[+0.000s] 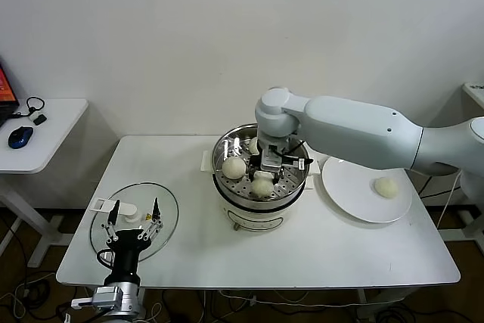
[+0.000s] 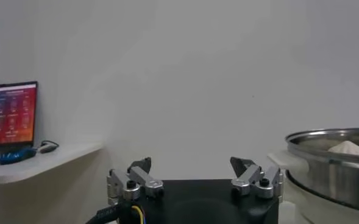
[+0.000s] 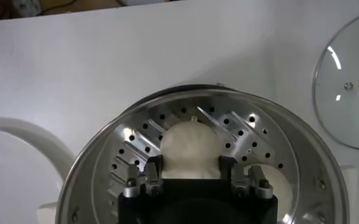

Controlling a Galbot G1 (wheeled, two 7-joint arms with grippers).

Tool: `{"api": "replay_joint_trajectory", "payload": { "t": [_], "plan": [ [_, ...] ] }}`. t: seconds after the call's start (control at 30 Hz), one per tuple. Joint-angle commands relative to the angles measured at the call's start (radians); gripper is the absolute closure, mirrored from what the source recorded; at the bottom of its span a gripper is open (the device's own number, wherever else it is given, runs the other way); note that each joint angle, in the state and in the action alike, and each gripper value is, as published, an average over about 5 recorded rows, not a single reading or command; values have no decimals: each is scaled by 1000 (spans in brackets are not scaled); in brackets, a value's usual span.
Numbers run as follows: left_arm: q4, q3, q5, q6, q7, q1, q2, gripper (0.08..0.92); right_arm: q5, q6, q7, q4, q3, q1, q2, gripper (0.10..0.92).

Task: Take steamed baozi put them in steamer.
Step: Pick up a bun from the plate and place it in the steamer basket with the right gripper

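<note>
L gripper parked at table's 7 o'clock over glass lid, fingers spread, empty. R gripper inside steamer, center, clamped on baozi. One more baozi on plate, 3 o'clock.

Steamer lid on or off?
Off. The glass lid lies flat on the table; the steamer stands open with buns inside.
</note>
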State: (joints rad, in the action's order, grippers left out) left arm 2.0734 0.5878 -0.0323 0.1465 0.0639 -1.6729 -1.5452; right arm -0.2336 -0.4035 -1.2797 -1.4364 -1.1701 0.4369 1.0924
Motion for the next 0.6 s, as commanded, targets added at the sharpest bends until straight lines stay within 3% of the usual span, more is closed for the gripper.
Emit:
{"api": "replay_joint_trajectory", "payload": {
  "t": [0.03, 0.33, 0.6],
  "plan": [
    [-3, -1, 0, -2, -1, 5, 0, 177, -36, -14, 1, 12, 15, -28, 6, 414],
    [-4, -1, 18, -2, -2, 2, 2, 177, -37, -13, 8, 8, 22, -42, 9, 395],
    [-7, -2, 15, -2, -2, 3, 1, 177, -35, -14, 4, -6, 20, -37, -6, 288]
  ]
}}
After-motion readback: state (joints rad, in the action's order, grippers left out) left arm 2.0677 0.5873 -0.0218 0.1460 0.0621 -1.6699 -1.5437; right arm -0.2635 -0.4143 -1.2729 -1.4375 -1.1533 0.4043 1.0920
